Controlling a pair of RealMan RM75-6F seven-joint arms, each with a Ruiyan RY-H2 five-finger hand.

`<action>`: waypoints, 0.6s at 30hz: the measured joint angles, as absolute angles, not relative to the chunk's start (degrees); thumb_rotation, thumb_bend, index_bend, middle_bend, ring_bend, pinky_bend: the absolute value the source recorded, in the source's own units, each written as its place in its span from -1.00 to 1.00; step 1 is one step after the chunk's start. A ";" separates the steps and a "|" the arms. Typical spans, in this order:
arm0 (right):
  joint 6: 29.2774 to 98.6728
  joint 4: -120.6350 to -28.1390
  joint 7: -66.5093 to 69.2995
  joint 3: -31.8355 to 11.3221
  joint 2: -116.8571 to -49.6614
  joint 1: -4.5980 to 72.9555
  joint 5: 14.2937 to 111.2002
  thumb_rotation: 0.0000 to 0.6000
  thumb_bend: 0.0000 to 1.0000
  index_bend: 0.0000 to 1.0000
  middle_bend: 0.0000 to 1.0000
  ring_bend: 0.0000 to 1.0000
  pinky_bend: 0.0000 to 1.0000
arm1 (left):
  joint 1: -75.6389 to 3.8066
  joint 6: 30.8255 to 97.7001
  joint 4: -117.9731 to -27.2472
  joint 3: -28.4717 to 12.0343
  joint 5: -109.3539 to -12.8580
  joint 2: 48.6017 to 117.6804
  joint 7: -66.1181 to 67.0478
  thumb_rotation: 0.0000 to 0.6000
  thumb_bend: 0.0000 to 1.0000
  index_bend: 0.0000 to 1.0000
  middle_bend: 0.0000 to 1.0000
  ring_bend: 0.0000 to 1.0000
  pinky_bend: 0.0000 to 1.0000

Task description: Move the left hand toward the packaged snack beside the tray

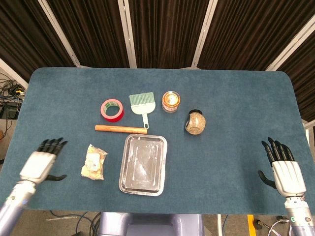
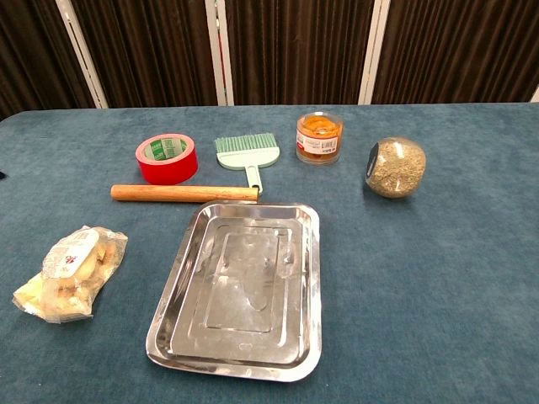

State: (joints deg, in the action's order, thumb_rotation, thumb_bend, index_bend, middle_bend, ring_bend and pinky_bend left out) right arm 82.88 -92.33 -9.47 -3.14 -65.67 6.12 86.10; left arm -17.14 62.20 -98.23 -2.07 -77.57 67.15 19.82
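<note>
The packaged snack (image 1: 94, 162) (image 2: 69, 273) is a clear bag of pale pieces lying flat just left of the metal tray (image 1: 126, 177) (image 2: 178, 278). My left hand (image 1: 40, 163) hovers over the table's front left, a short way left of the snack, fingers spread and holding nothing. My right hand (image 1: 284, 171) stays at the front right edge, also spread and empty. Neither hand shows in the chest view, apart from a dark speck at its left border.
Behind the tray lie a wooden rolling pin (image 1: 121, 129), a red tape roll (image 1: 112, 109), a green brush (image 1: 142, 105), an orange-lidded jar (image 1: 171, 101) and a round jar of grains (image 1: 195, 122). Blue cloth covers the table (image 1: 236, 108).
</note>
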 measured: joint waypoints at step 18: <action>83.00 -92.44 -8.55 -3.10 -65.35 6.00 86.13 1.00 -0.39 -1.00 -1.00 -1.00 -0.80 | -23.12 62.57 -91.60 -3.25 -67.90 82.74 33.92 1.00 -0.37 0.34 0.31 0.14 0.27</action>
